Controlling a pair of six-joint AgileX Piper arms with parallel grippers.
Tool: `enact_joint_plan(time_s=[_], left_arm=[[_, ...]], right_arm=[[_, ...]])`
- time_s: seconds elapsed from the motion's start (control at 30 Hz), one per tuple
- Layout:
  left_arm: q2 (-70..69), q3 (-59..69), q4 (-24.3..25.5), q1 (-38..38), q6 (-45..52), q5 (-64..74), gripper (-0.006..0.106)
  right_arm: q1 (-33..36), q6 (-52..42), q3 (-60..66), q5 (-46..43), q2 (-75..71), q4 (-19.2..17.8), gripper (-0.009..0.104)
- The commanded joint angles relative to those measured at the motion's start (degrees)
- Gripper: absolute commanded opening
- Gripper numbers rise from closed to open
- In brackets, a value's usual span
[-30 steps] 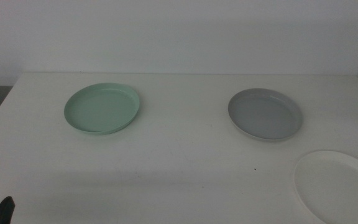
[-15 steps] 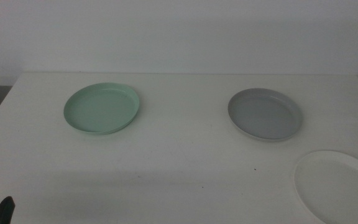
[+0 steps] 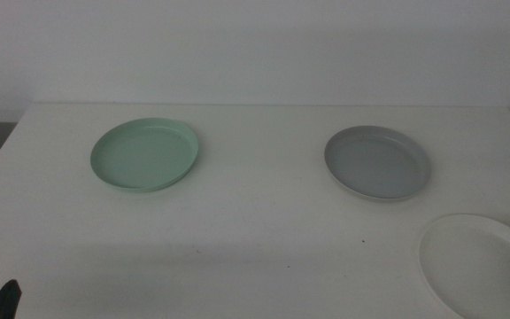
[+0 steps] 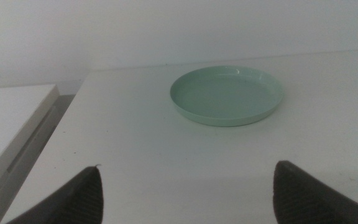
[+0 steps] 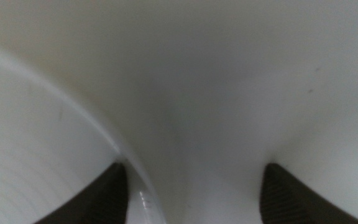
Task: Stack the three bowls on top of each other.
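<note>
Jaws of the right gripper [image 5: 191, 186] stand spread astride the white bowl's [image 3: 476, 263] rim at the tabletop's [image 3: 255, 221] near right corner. Left gripper [image 4: 185, 193] waits released; mint green bowl [image 3: 144, 155] and grey bowl [image 3: 378, 162] lie well apart.

The white bowl [image 3: 478, 264] (seemingly blurred up close) is cut off by the frame's edge.

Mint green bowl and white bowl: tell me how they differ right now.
Colour: the mint green bowl is pale green, the white bowl nearly matches the table.
Place: the mint green bowl sits far left; the white bowl sits near right, cut off by the picture's edge.
Company: the open right gripper straddles the white bowl's rim; the open left gripper is short of the mint green bowl.
Both are shallow, round and empty.
</note>
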Motion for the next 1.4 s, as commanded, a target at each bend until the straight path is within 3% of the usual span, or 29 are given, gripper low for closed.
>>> enact_joint_plan(time_s=[0.0,0.13,0.2,0.43,0.6,0.67,0.8,0.9,1.1,1.37], left_arm=[[-0.21,-0.01,0.00,-0.13,-0.15,-0.67,0.094],[-0.21,-0.01,0.00,-0.13,-0.15,-0.67,0.094],[-0.21,-0.01,0.00,-0.13,-0.15,-0.67,0.094],[-0.21,-0.01,0.00,-0.13,-0.15,-0.67,0.094],[-0.21,-0.01,0.00,-0.13,-0.01,-0.67,0.094],[-0.21,-0.01,0.00,-0.13,-0.01,-0.67,0.094],[-0.21,-0.01,0.00,-0.13,-0.24,-0.67,0.094],[-0.21,-0.01,0.00,-0.13,-0.24,-0.67,0.094],[-0.21,-0.01,0.00,-0.13,-0.24,-0.67,0.094],[-0.21,-0.01,0.00,-0.13,-0.24,-0.67,0.094]], right_arm=[[-0.50,-0.52,0.12,0.00,1.33,0.30,0.049],[-0.50,-0.78,0.12,0.16,2.38,0.04,0.021],[-0.50,-0.78,0.12,0.34,2.38,-0.72,-0.002],[1.34,-0.88,0.12,6.83,-3.39,-1.90,-0.002],[9.07,0.72,-4.20,14.37,-14.51,-3.37,-0.002],[12.53,1.35,-8.25,16.26,-17.20,-1.16,-0.002],[20.22,3.18,-17.12,16.82,-15.23,9.23,-0.002],[26.63,3.85,-22.53,15.52,-8.84,14.15,-0.002],[35.85,3.85,-33.72,15.13,7.73,17.16,-0.002],[38.32,3.85,-43.56,15.25,20.75,18.90,-0.002]])
